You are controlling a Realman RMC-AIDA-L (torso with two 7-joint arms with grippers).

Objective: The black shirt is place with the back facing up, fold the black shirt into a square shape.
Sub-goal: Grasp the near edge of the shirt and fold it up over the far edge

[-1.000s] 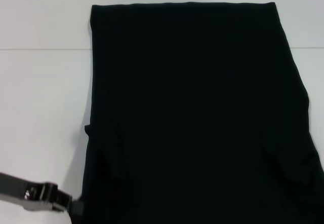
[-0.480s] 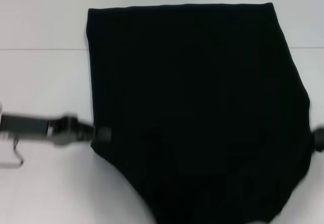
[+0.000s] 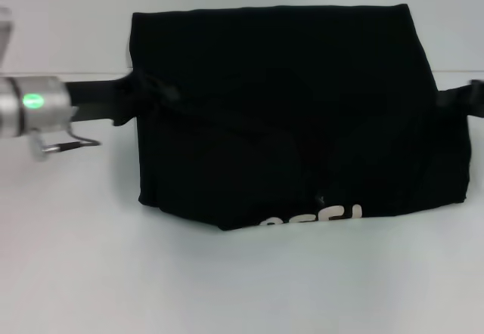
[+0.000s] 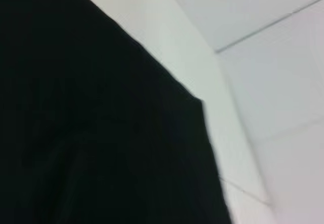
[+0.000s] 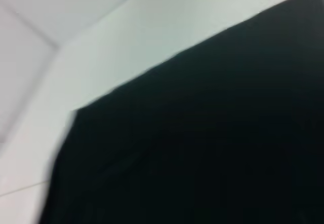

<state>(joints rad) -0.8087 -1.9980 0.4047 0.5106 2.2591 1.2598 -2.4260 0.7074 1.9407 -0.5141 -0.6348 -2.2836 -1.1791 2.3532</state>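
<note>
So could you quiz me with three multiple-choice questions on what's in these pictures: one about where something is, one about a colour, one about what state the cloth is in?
1. Where is the left gripper?
A. at the shirt's left edge
B. resting on the table in front of the shirt
C. above the shirt's middle

2. What colour is the lettering on the black shirt?
A. red
B. cream-white
C. blue

3. How does the shirt lie?
A. spread out at full length
B. crumpled in a ball
C. being doubled over on the table

Answers: 1 A, its arm reaches in from the left. 2 B, pale letters at the near edge. 3 C, both grippers are still folding its end over.
</note>
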